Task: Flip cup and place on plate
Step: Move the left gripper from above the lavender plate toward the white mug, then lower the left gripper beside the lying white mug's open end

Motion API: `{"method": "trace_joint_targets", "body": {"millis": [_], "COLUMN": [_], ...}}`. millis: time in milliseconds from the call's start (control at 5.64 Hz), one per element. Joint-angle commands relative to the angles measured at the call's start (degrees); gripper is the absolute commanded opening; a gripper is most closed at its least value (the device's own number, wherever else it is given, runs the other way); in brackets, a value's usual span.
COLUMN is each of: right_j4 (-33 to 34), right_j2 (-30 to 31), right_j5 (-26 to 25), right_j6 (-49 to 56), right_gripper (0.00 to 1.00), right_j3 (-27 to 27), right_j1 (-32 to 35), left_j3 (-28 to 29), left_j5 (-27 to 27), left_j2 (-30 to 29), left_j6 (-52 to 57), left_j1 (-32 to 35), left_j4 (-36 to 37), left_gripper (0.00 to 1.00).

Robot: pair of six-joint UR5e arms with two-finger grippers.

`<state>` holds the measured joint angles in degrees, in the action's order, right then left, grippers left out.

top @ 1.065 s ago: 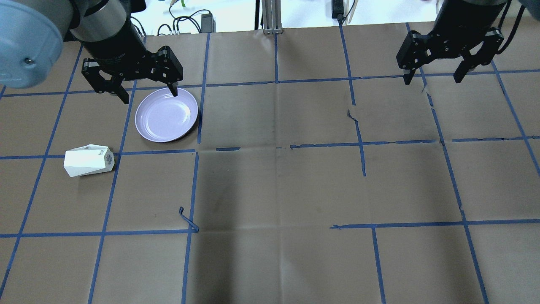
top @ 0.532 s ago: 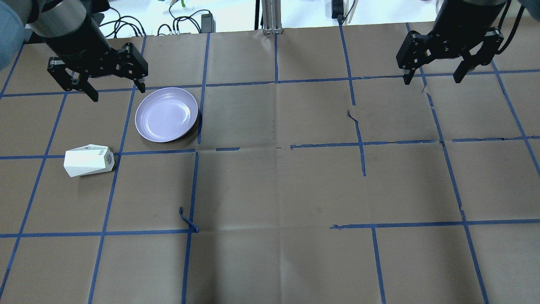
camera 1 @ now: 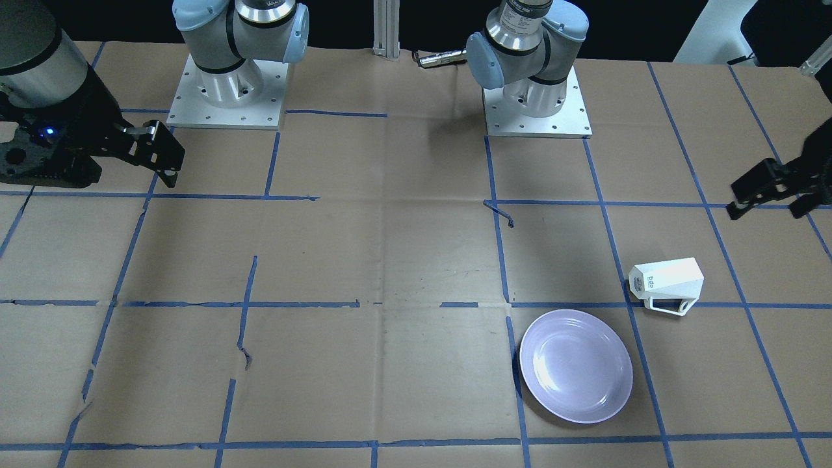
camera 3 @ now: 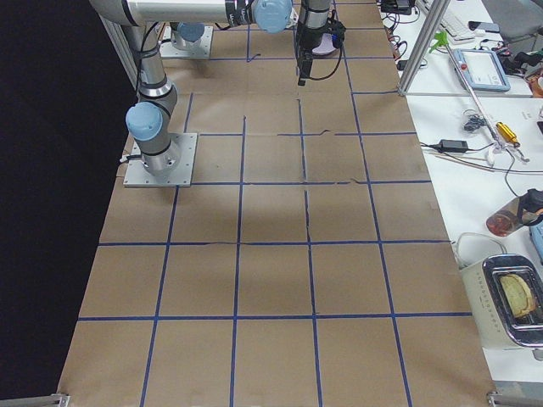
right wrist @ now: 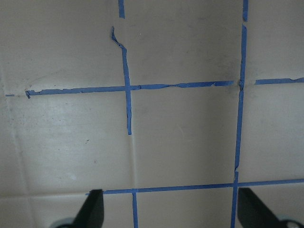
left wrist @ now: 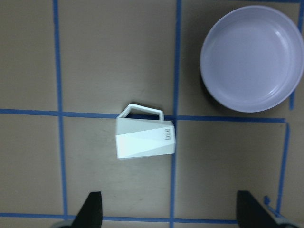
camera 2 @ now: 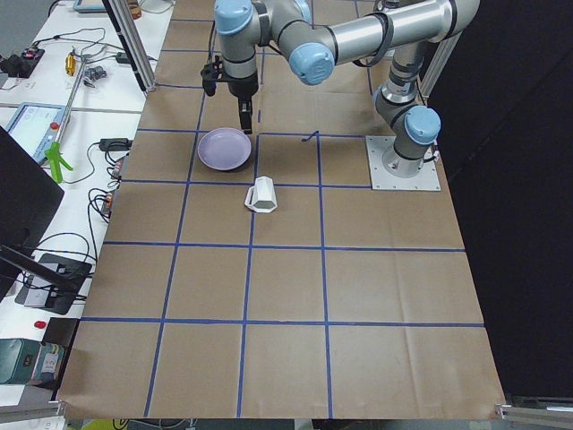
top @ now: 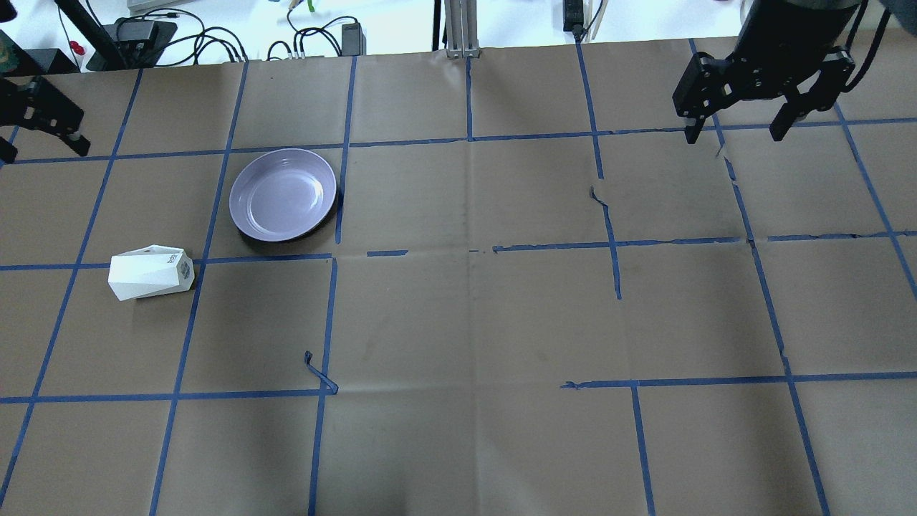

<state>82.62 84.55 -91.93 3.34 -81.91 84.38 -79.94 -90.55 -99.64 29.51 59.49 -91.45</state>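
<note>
- desk [top: 501,322]: covered in matt brown paper, creased and torn in places.
- grid tape [top: 530,136]: dull blue, frayed edges.
- plate [top: 283,193]: smooth, glossy lavender surface with bright highlights.
- cup [top: 149,274]: smooth white, low sheen.
- right pincer [top: 733,135]: matt black.
- arm base plates [camera 1: 188,117]: bare silvery metal.

One marking noted. The cup [camera 1: 669,278] lies on its side and carries a short line of small grey lettering [camera 1: 652,282] on a facet close to its base end. The front-facing and left wrist views show a few lower-case characters, too small to read with certainty. A small darker mark sits just beside this lettering and is illegible.
</note>
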Motion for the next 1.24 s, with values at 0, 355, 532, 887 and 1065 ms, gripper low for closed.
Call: {"method": "trace_joint_targets", "body": {"millis": [0, 355, 532, 887, 1065], "right_j4": [0.0, 0.0, 0.0, 0.0, 0.0], "right_j2": [0.0, 0.0, 0.0, 0.0, 0.0], "right_j5": [0.0, 0.0, 0.0, 0.0, 0.0], "right_j6": [0.0, 0.0, 0.0, 0.0, 0.0], "right_gripper": [1.0, 1.0, 1.0, 1.0, 1.0], "right_j3": [0.0, 0.0, 0.0, 0.0, 0.0], "right_j1": [0.0, 0.0, 0.0, 0.0, 0.0], "left_j3": [1.7, 1.7, 1.8, 1.8, 1.8], "left_j5": [-0.2, 6.6, 16.4, 34.6, 38.7], "left_j2": [-2.1, -4.7, -8.2, -18.3, -23.6], "left_j6": [14.8, 17.4, 18.6, 24.7, 30.5], "left_j1": [-11.1, -13.9, -19.3, -23.7, -24.3], "left_j4": [-0.2, -1.4, -4.2, -12.9, -16.2], "left_gripper": [0.99, 0.99, 0.99, 0.99, 0.99]}}
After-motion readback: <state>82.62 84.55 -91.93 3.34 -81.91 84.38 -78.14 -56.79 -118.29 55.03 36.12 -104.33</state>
